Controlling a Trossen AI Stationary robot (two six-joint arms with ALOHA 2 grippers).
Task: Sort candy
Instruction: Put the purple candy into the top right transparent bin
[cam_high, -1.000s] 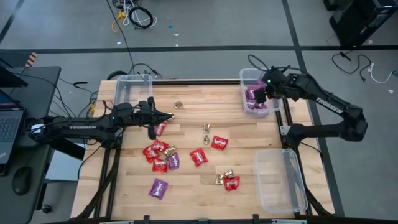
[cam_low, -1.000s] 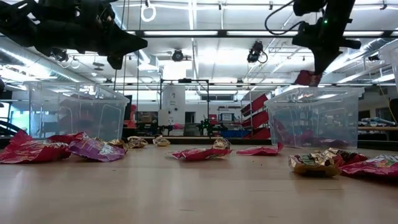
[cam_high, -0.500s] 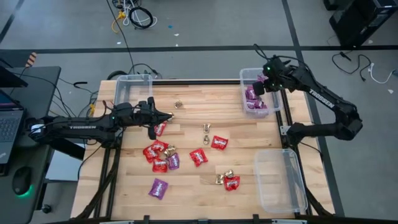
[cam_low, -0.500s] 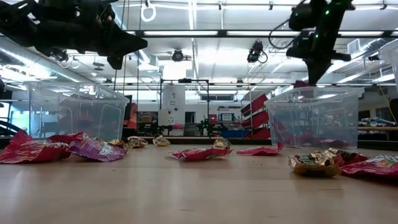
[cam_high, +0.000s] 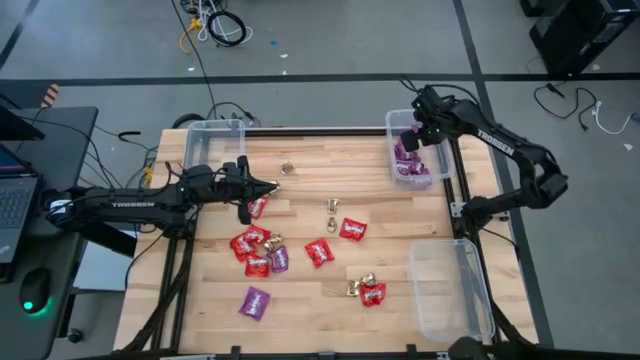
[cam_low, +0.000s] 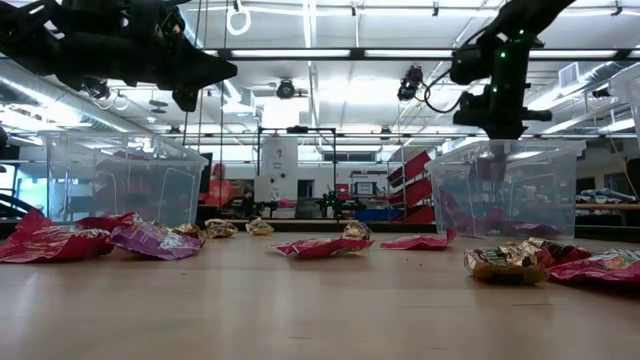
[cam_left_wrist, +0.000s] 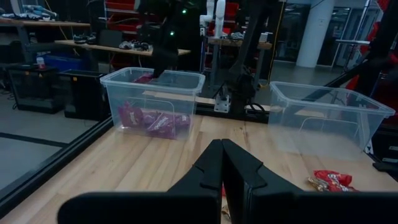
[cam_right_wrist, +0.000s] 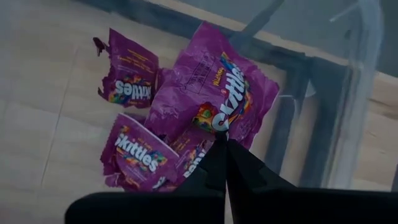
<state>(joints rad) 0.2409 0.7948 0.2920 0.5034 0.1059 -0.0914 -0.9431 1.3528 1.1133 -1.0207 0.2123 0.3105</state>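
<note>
Your right gripper (cam_high: 413, 137), fingers closed on a purple packet, hangs inside the far right bin (cam_high: 447, 165), over its purple packets (cam_right_wrist: 211, 99). Your left gripper (cam_high: 268, 187), closed and empty, hovers near the left bin (cam_high: 213, 126); red packets (cam_high: 250, 242) and gold pieces (cam_high: 332, 206) lie scattered across the table (cam_high: 300, 310).

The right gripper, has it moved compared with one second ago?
Yes. In the high view the right gripper has moved toward the table's far edge, over the clear bin holding purple packets. In the low view it hangs lower, nearer the bin's rim.
</note>
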